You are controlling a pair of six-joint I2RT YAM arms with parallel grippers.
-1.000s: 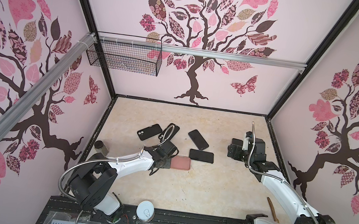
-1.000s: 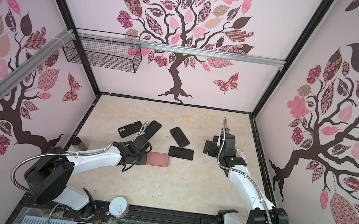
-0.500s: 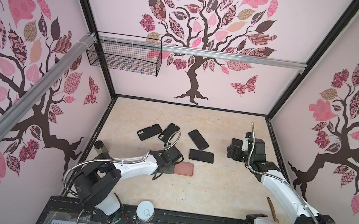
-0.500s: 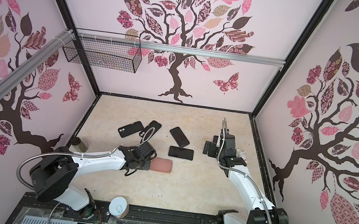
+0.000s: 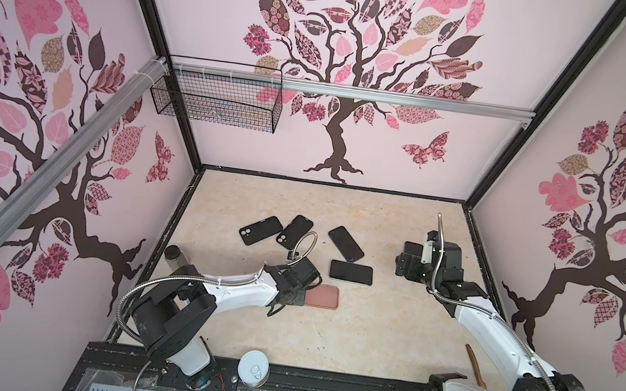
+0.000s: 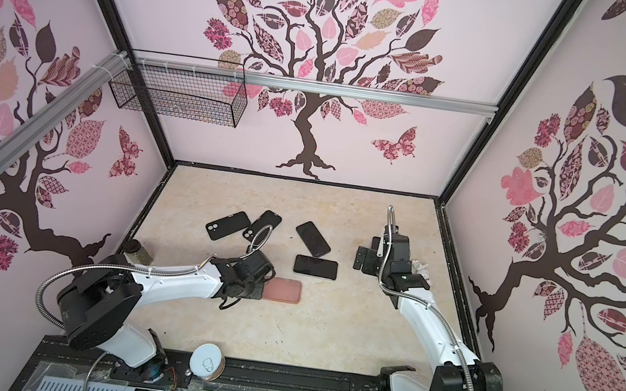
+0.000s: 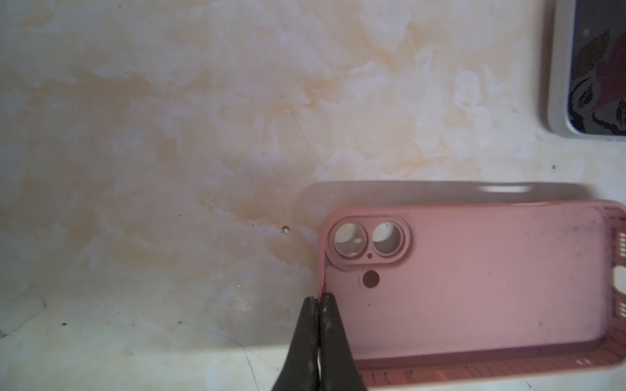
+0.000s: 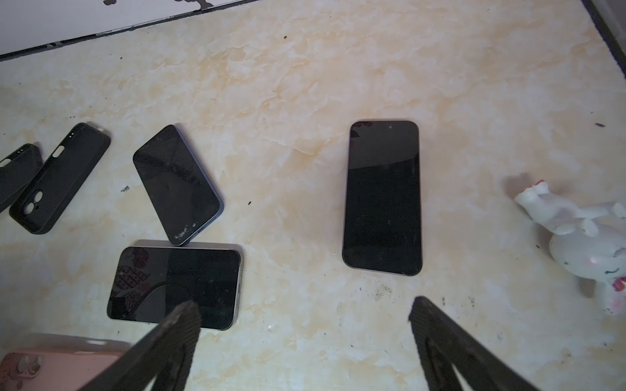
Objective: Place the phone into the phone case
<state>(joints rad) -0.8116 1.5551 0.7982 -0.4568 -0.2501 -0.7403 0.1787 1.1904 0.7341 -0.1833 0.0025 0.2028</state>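
A pink phone case lies hollow side up near the middle of the marble table. My left gripper is shut on the rim of the case at its camera-hole end. Further right and back, my right gripper stands open above the table with nothing between its fingers. A dark phone lies screen up just beyond it. Two more phones lie between the arms.
Two black cases lie behind the left gripper. A white toy figure lies by the right wall. A can stands at the front rail, a jar by the left wall. A wire basket hangs high at the back left.
My left gripper has dragged the pink case a little toward the front and right, away from the black cases. The right arm has not moved.
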